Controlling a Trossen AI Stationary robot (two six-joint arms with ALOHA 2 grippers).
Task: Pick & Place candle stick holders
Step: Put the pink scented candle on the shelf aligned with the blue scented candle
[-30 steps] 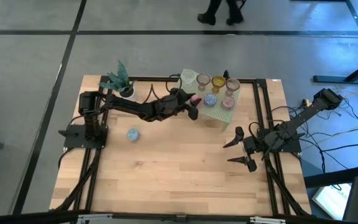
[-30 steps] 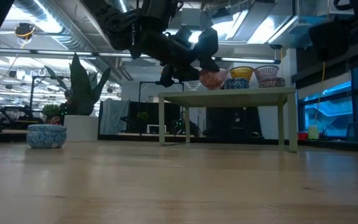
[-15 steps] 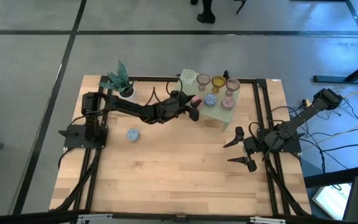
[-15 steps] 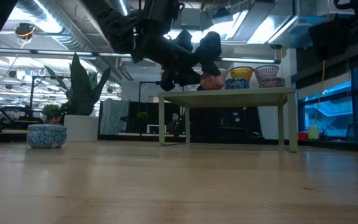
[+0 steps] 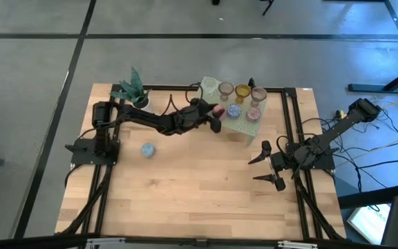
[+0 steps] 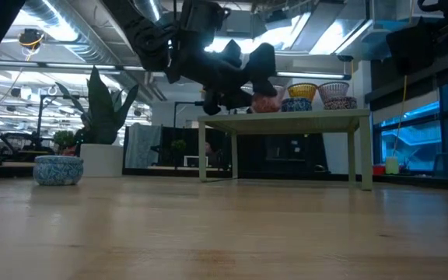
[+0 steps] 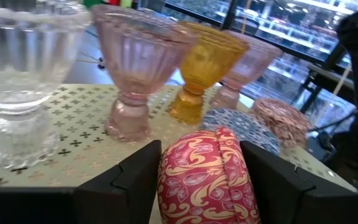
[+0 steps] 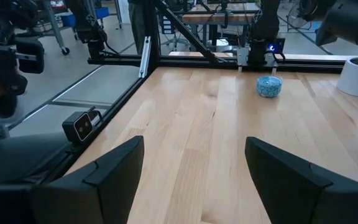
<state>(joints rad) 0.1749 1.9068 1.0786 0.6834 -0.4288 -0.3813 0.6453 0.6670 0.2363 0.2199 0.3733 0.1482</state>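
1. The left tool [image 7: 205, 186] is clamped on a small round red holder with a cream scroll pattern [image 7: 207, 177], one dark finger on each side, so the cup stays level while it is carried
2. It hangs at the near edge of the pale green perforated metal rack [image 5: 246, 126], just above the deck, which I judge to be the spot for setting it down
3. On the rack stand a clear ribbed glass cup [image 7: 18, 74], a pink ribbed glass goblet [image 7: 134, 68], an amber glass cup [image 7: 202, 65] and a second pink cup [image 7: 244, 71], in a row along the far side; a low blue patterned bowl [image 7: 241, 123] and a brownish speckled one [image 7: 281, 118] sit nearer, leaving a gap beside them
4. A blue speckled round holder [image 5: 148, 149] waits on the wooden counter [image 5: 185, 200], well apart from the rack
5. The right tool [image 5: 266, 169] rests over the counter near the rack's right end, fingers apart, holding nothing
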